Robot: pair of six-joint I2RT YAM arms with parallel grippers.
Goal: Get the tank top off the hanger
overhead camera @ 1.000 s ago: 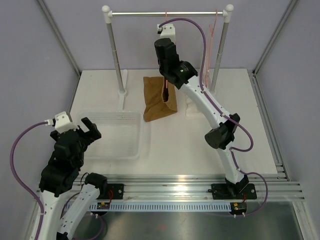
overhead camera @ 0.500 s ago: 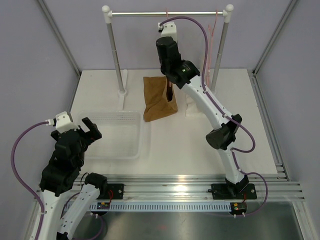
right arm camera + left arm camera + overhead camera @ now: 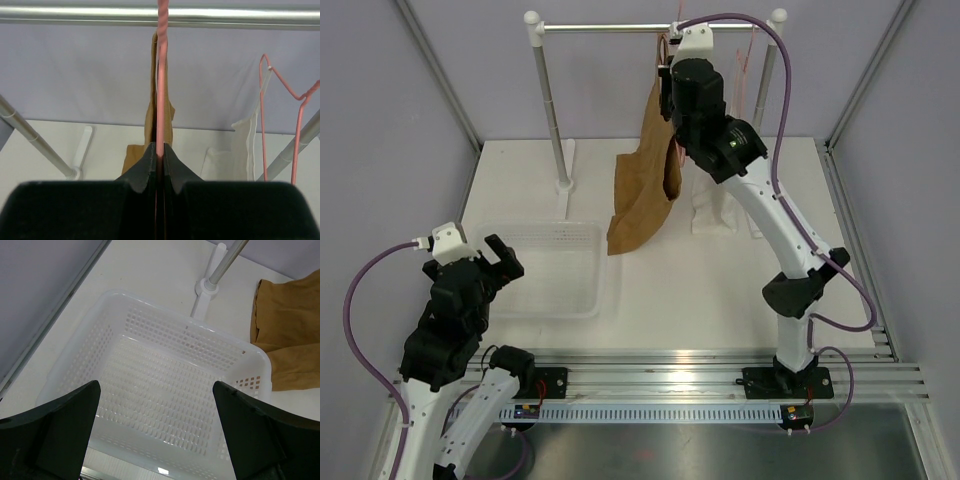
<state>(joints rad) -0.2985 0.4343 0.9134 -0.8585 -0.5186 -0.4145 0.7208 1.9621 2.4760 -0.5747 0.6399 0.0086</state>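
The tan-brown tank top (image 3: 645, 180) hangs from high near the rail down to the table, its lower part resting there; it also shows in the right wrist view (image 3: 159, 117) and the left wrist view (image 3: 292, 335). My right gripper (image 3: 160, 150) is shut on the pink wire hanger (image 3: 161, 75), which runs up to the metal rail (image 3: 100, 15). In the top view the right gripper (image 3: 667, 80) sits just under the rail. My left gripper (image 3: 157, 435) is open and empty above the white basket (image 3: 165, 365).
A second pink hanger (image 3: 295, 115) with a white translucent garment (image 3: 245, 145) hangs at the rail's right end. The rail's posts (image 3: 550, 100) stand at the back. The white basket (image 3: 545, 268) sits at the left of the table.
My right gripper has risen and moved right toward the rail, lifting the hanger. The tank top now stretches up off the table. The left arm has not moved.
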